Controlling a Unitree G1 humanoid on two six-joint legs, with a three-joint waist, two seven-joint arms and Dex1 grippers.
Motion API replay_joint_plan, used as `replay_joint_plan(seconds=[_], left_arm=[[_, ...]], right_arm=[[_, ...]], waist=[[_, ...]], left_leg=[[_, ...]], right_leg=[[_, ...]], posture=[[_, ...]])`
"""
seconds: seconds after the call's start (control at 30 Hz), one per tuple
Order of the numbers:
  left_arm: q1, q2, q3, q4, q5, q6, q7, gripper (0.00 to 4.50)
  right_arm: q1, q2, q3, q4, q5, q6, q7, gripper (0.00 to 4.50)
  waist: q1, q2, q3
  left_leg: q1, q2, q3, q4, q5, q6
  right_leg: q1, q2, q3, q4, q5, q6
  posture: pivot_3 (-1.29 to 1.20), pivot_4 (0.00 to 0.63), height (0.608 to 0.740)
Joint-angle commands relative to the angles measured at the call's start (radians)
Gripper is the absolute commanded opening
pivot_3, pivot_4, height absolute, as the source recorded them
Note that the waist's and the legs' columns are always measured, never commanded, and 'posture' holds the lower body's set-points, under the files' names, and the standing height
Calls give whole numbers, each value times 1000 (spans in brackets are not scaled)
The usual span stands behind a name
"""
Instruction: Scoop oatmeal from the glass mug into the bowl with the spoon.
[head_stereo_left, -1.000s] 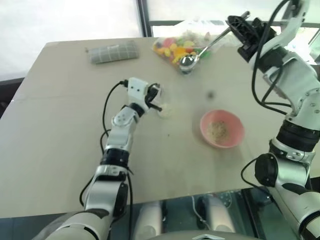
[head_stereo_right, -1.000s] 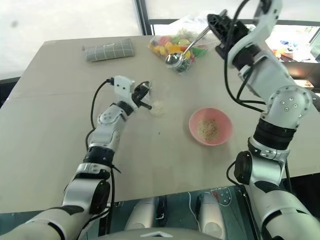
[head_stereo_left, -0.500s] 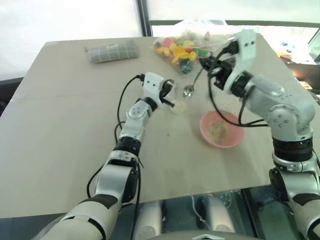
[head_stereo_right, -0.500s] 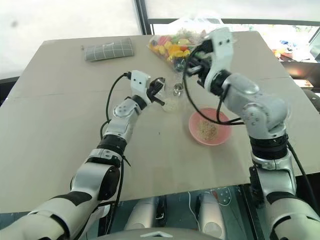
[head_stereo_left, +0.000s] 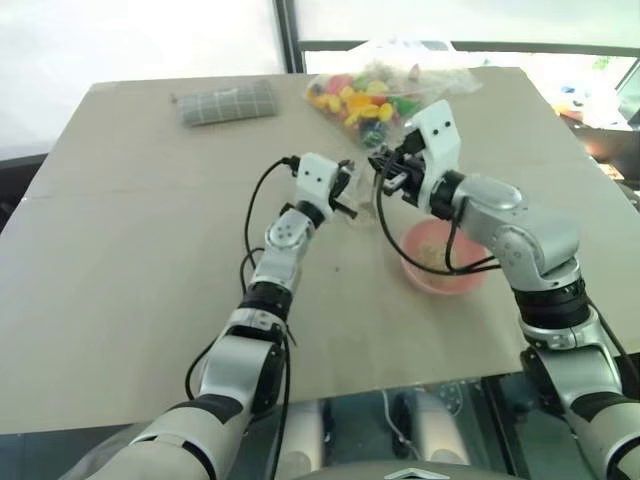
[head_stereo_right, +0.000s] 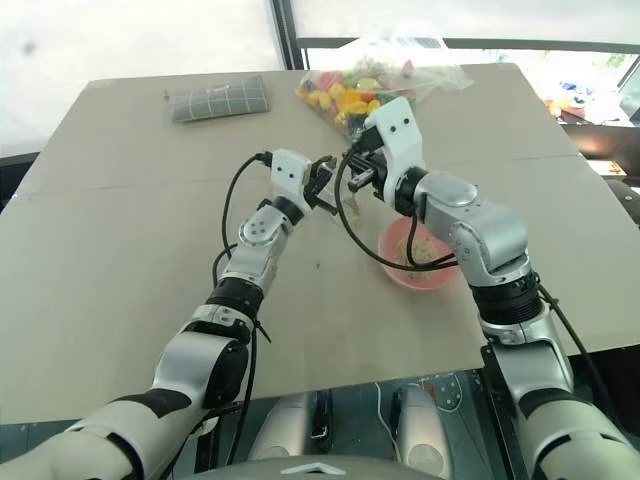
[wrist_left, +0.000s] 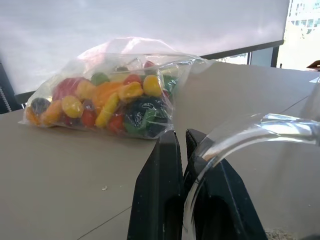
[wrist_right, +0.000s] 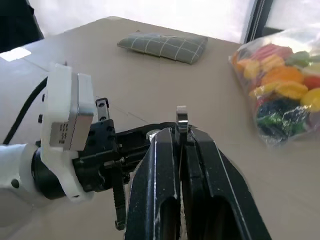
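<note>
My left gripper (head_stereo_left: 347, 194) is shut on the handle of the glass mug (head_stereo_left: 362, 208), which it holds near the table's middle. In the left wrist view the black fingers (wrist_left: 167, 155) pinch the clear curved handle (wrist_left: 240, 131), and a little oatmeal (wrist_left: 280, 234) lies low in the glass. My right gripper (head_stereo_left: 384, 180) faces the left one just above the mug and is shut on the spoon (wrist_right: 181, 116). The spoon's head is hidden. The pink bowl (head_stereo_left: 452, 285) sits to the right, under my right forearm, with oatmeal (head_stereo_right: 415, 256) in it.
A clear bag of coloured candies (head_stereo_left: 365, 95) lies at the back, just beyond both grippers. A folded grey checked cloth (head_stereo_left: 228, 103) lies at the back left. The beige table (head_stereo_left: 130, 260) ends in a front edge well away from the bowl.
My right arm swung down and left with the spoon, from above the candy bag to just over the mug. My left gripper carried the mug to the right.
</note>
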Motion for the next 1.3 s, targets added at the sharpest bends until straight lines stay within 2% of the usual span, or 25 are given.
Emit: replay_joint_plan(seconds=[0.03,0.23,0.47,0.83,1.3], left_arm=[[0,-9,-11,3,19,-39,22,129],[-2,-30,-15,23,13,-51,23,129],[-33,-50,-18,82,15,-74,18,129],[-95,-80,-34,174,28,-167,-26,129],[-144,-60,-64,226,71,-249,-78,129]], right_arm=[[-41,73,-204,28,114,146,-121,0],[-77,157,-485,41,252,282,-315,0],[-91,170,-677,25,398,330,-498,0],[-46,106,-771,-16,582,300,-662,0],[61,46,-758,-80,780,144,-786,0]], waist=[[2,0,0],[3,0,0],[8,0,0],[18,0,0],[23,0,0]], left_leg=[[0,0,0,0,0,0],[0,0,0,0,0,0],[0,-1,-1,0,-2,4],[0,-1,-1,0,-3,4],[0,-1,-1,0,-3,5]], right_leg=[[0,0,0,0,0,0],[0,0,0,0,0,0],[0,-1,0,1,0,0],[1,-1,0,1,0,0],[0,-1,0,0,0,0]], posture=[[0,150,718],[0,150,718],[0,150,718],[0,150,718],[0,150,718]])
